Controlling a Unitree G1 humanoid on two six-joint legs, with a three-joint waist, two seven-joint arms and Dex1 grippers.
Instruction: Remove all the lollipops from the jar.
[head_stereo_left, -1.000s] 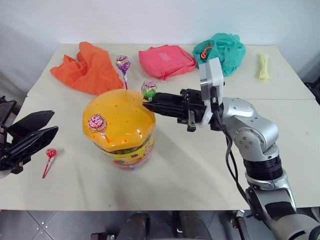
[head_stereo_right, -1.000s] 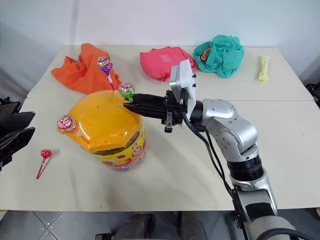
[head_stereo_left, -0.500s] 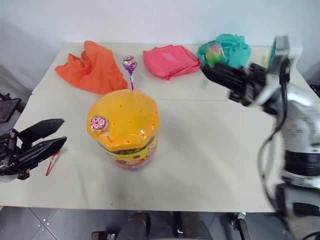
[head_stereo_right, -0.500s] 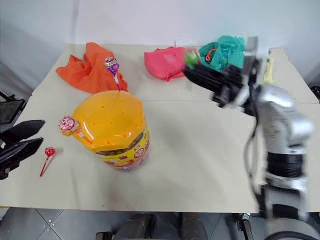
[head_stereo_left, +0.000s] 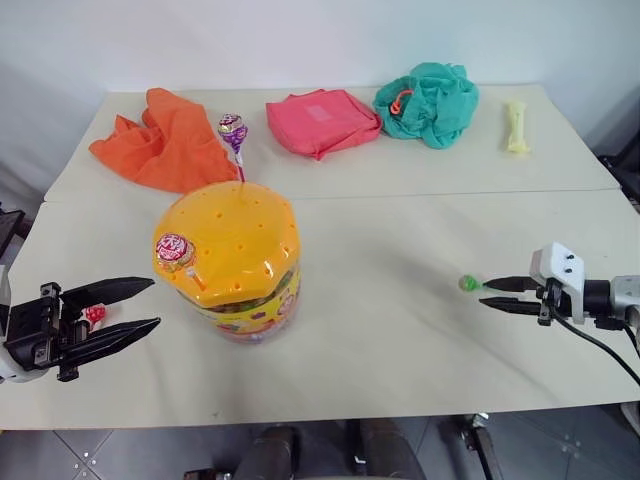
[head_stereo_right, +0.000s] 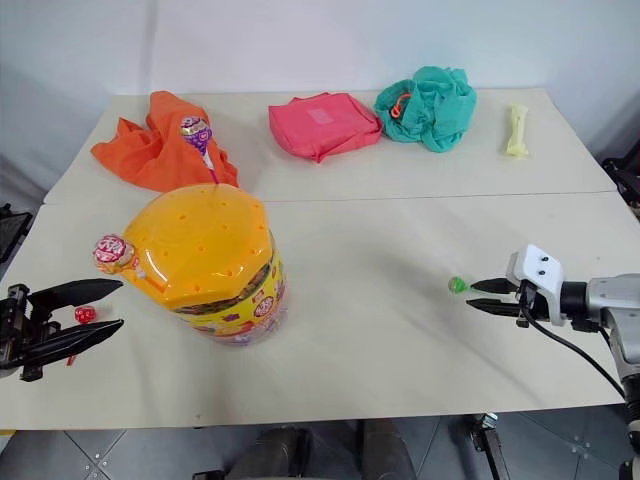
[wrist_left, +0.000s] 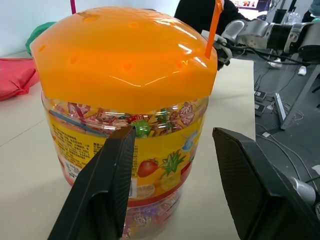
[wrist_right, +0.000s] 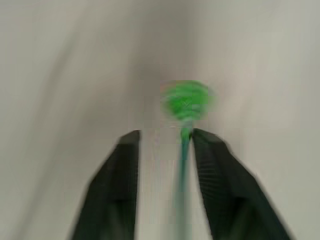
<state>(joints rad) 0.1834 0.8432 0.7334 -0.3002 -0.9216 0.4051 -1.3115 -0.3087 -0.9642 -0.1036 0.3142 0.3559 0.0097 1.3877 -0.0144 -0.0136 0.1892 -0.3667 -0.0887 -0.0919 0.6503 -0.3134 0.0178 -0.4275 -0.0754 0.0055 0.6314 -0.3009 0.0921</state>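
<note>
Jar (head_stereo_left: 230, 260) sitting on bench (head_stereo_left: 400, 330), purple lollipop (head_stereo_left: 232, 128) and red one (head_stereo_left: 174, 250) sticking in lid; my right gripper (head_stereo_left: 487, 292) spreading beside green lollipop (head_stereo_left: 467, 284); my left gripper (head_stereo_left: 150, 304) gaping.

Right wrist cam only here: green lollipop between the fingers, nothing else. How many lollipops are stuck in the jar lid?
Observer: Two. A purple-wrapped lollipop at the far edge of the clear plastic jar with the domed orange lid, and a red-and-white one at the near left edge.
Operator: Jar relative to my gripper?
Observer: Well to the left of the right gripper, across bare beige table.
Operator: Left gripper?
Observer: The left gripper is open, left of the jar, with a small red lollipop beside it.
</note>
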